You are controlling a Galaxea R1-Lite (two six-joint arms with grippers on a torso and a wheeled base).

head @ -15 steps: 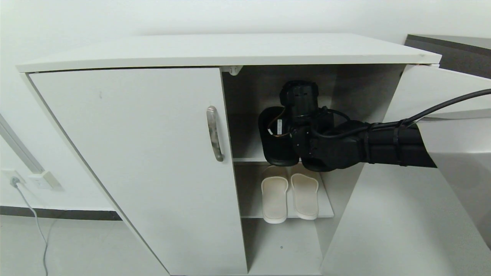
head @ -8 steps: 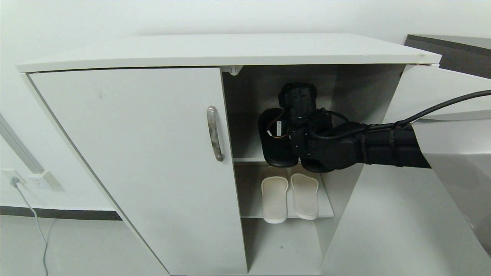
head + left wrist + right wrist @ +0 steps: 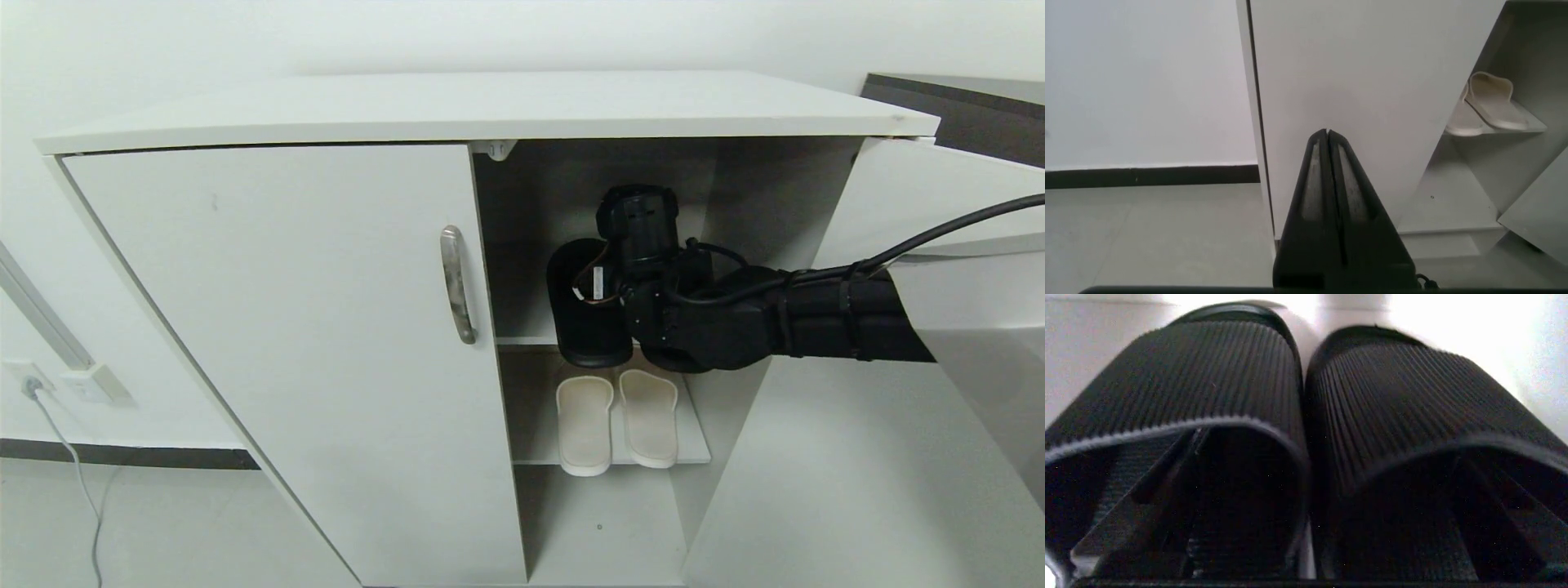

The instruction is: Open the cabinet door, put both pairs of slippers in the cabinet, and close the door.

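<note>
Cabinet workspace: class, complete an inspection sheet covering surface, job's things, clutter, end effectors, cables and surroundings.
Surface: white cabinet; left door shut, right door swung open.
Job's things: black slippers at the upper shelf, heels past its front edge; white slippers side by side on the middle shelf.
Clutter: nothing seen.
End effectors: right end effector open in the black slippers, a finger inside each; left end effector shut, empty, facing the left door.
Cables: black cable along the right arm; grey cord from the wall socket to the floor.
Surroundings: white wall, dark skirting.
</note>
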